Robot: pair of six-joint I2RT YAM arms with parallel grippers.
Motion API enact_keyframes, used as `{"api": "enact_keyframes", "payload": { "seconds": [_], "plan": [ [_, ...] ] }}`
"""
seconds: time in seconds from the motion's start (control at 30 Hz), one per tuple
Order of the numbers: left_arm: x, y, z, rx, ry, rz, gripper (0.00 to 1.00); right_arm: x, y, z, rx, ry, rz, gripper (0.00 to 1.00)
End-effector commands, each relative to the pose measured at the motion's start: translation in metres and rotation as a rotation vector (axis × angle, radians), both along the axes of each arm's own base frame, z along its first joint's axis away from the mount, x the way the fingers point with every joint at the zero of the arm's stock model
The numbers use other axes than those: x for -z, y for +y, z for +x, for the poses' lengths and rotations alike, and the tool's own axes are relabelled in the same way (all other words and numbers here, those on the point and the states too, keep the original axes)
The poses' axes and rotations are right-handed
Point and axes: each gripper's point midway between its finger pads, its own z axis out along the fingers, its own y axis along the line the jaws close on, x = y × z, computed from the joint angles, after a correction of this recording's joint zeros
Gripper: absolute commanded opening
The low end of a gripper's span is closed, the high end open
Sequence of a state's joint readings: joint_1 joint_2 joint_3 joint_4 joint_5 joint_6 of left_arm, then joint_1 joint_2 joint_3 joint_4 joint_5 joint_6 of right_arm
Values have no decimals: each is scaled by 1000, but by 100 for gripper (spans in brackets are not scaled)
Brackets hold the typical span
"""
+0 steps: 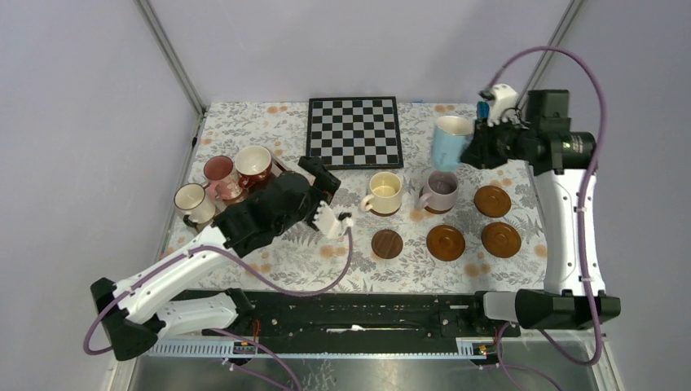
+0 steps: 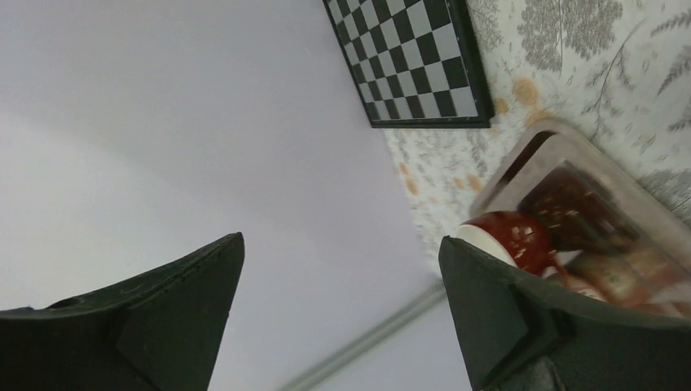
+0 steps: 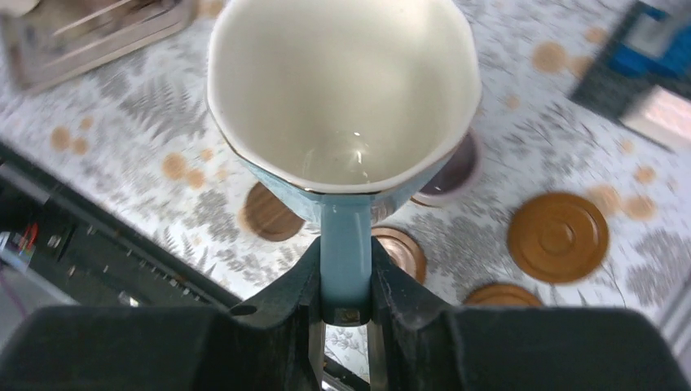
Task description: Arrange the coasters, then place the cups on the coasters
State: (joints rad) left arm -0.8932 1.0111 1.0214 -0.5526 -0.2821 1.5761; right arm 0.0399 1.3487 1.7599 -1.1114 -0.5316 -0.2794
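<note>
My right gripper is shut on the handle of the light blue cup, which hangs in the air above the back right of the table. Below it lie a small dark coaster and three bare coasters. The cream-yellow cup and the lilac cup each stand on a brown disc. My left gripper is open and holds nothing, just right of the dark red cup.
A metal tray at the left holds the dark red cup, a pink cup and a white dark-rimmed cup. A chessboard lies at the back centre. Walls and frame posts close in the table.
</note>
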Motion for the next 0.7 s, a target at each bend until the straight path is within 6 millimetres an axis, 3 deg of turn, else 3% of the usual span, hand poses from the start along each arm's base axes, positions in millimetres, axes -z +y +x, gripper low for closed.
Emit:
{"api": "enact_keyframes", "payload": {
  "seconds": [0.0, 0.13, 0.3, 0.67],
  "plan": [
    [-27, 5, 17, -271, 89, -334, 99, -3, -62, 26, 264, -140, -29, 0],
    [-25, 9, 33, -424, 197, -524, 99, 23, -103, 15, 477, -112, -55, 0],
    [-18, 27, 56, -601, 382, -762, 99, 60, -137, 7, 721, -84, -83, 0],
    [0, 40, 56, -703, 579, -1034, 99, 102, -181, 18, 1066, -165, -66, 0]
  ]
}}
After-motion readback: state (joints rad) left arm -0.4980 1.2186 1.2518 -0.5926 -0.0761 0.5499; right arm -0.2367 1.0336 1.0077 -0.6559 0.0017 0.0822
